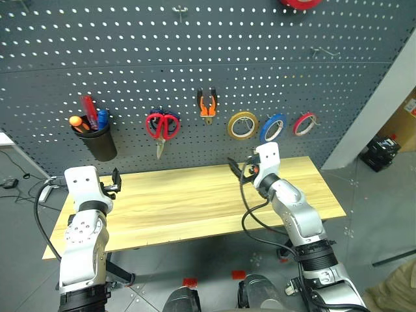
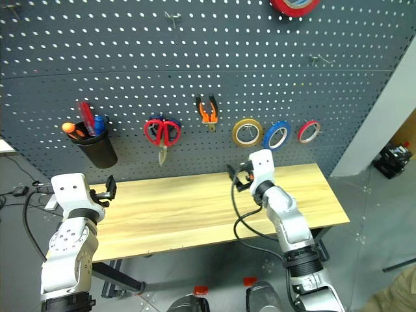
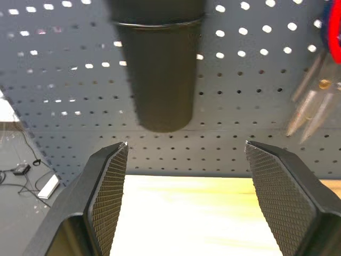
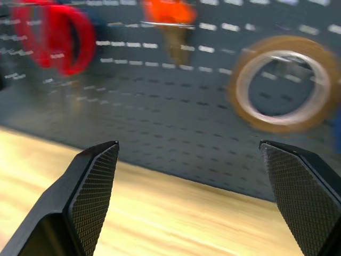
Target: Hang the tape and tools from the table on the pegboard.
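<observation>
The blue tape (image 1: 273, 128) hangs on the pegboard (image 1: 195, 58), in a row of three rings just above the far right part of the tabletop (image 1: 195, 201): the yellow tape (image 1: 242, 125) is on its left, a small red tape (image 1: 303, 123) on its right, each on its own hook and apart from its neighbour. Further left along the board the orange-and-black pliers (image 1: 207, 104) hang with handles up, a little higher than the rings. Left of them the red scissors (image 1: 162, 127) hang by their handles with the blades pointing down, and a dark blue pair seems to sit behind them on the same hook, though that is hard to make out. Further left again a black cup (image 1: 96, 139) is mounted on the board, holding the black-and-red screwdriver (image 1: 88, 110) together with an orange-tipped handle and a blue one. At the top edge of the board a larger red tape roll (image 2: 296, 5) is partly cut off. The pale wooden tabletop below lies bare. The right tool (image 4: 194, 186) hangs above the far right part of the tabletop, aimed at the board between the pliers and the yellow tape, its jaws spread wide with nothing between them. The left tool (image 3: 186, 192) hangs at the left end of the tabletop, facing the black cup, jaws likewise wide apart and holding nothing.
</observation>
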